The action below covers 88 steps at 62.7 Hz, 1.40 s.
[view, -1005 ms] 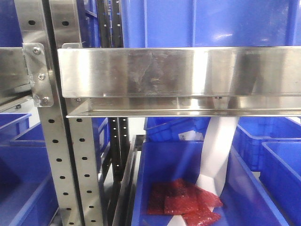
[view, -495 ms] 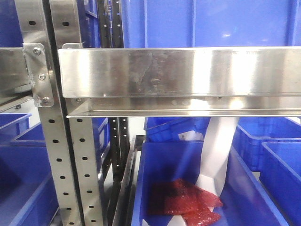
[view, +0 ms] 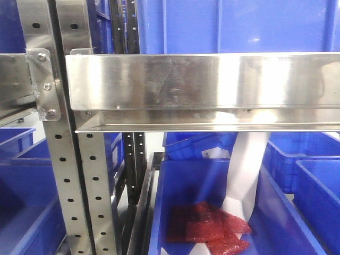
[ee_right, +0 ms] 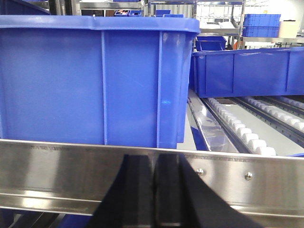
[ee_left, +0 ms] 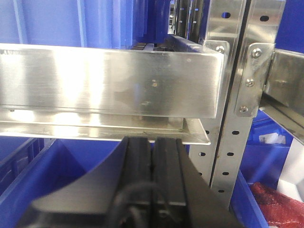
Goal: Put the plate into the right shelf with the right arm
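The right shelf (view: 202,79) is seen close up in the front view as a broad brushed-steel beam running across the frame, bolted at its left end to perforated steel uprights (view: 98,180). A large blue bin (view: 234,26) stands on the level above the beam, and more blue bins sit below it; the lower middle bin (view: 186,180) holds several red mesh-like packets (view: 210,229) and a strip of white sheet (view: 245,175) that hangs down from under the beam into the bin. The plate cannot be found in any of the three views, so its place cannot be told. In the left wrist view, the left gripper (ee_left: 153,156) is seen with its two black fingers pressed together, nothing between them, held just below and in front of the beam's end (ee_left: 142,80) near the bolted upright (ee_left: 232,109). In the right wrist view, the right gripper (ee_right: 154,180) is likewise seen with its black fingers pressed flat against each other and nothing visibly pinched, raised in front of the steel beam (ee_right: 57,171). Behind that beam a tall blue bin (ee_right: 95,76) stands on the shelf, with a second blue bin (ee_right: 247,71) further back to the right and rows of white rollers (ee_right: 242,133) laid along the shelf bed between them.
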### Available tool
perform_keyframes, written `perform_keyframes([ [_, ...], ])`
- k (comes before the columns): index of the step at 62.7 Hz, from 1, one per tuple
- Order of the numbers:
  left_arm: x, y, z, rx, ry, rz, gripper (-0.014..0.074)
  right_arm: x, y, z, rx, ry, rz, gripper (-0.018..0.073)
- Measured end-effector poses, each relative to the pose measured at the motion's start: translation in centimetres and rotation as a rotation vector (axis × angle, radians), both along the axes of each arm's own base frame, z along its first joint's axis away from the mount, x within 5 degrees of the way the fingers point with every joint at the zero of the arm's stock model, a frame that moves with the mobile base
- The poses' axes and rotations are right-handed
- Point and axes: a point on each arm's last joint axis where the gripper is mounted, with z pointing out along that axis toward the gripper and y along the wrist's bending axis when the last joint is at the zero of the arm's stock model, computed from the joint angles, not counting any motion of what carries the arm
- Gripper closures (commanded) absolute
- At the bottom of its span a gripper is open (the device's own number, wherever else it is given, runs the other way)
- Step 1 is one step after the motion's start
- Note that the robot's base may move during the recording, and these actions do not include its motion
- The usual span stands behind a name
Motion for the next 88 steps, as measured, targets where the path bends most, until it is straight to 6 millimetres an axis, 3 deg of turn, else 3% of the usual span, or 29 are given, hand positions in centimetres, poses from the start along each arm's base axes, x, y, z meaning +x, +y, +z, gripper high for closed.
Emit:
perform_keyframes([
  [25, 0.0, 0.0, 0.0, 0.0, 0.0, 0.0, 0.0724, 0.1, 0.0, -0.3, 0.001, 0.0, 0.0, 0.0494],
  [60, 0.0, 0.0, 0.0, 0.0, 0.0, 0.0, 0.0724, 1.4, -0.1, -6.9, 0.083, 0.184, -0.045, 0.0494],
  [88, 0.0, 0.0, 0.0, 0.0, 0.0, 0.0, 0.0724, 1.5, -0.1, -6.3, 0.081, 0.11, -0.047, 0.0494],
])
